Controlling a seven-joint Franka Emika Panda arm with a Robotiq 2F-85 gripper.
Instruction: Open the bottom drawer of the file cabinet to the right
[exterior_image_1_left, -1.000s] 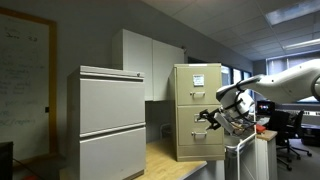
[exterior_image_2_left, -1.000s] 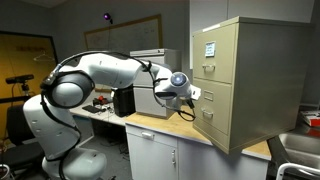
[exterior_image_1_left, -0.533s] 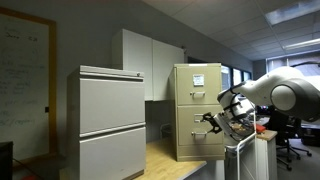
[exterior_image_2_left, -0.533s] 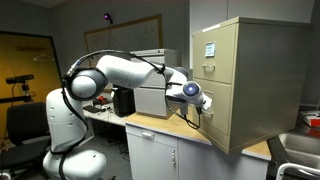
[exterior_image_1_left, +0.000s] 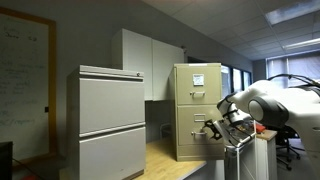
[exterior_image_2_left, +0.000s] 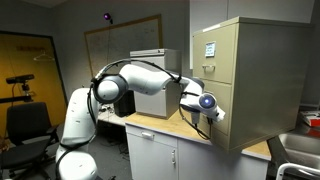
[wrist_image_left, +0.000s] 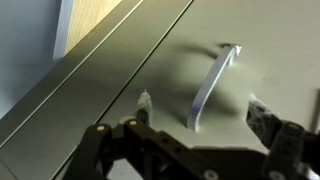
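where spread jaws face the bottom drawer, its handle lies between.

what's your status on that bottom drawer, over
Gripper open, straddling the handle. Bottom drawer of file cabinet looks shut. Nothing in the way.

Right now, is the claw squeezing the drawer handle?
No, in the wrist view the claw is open, and the handle sits between its spread fingers with gaps on both sides.
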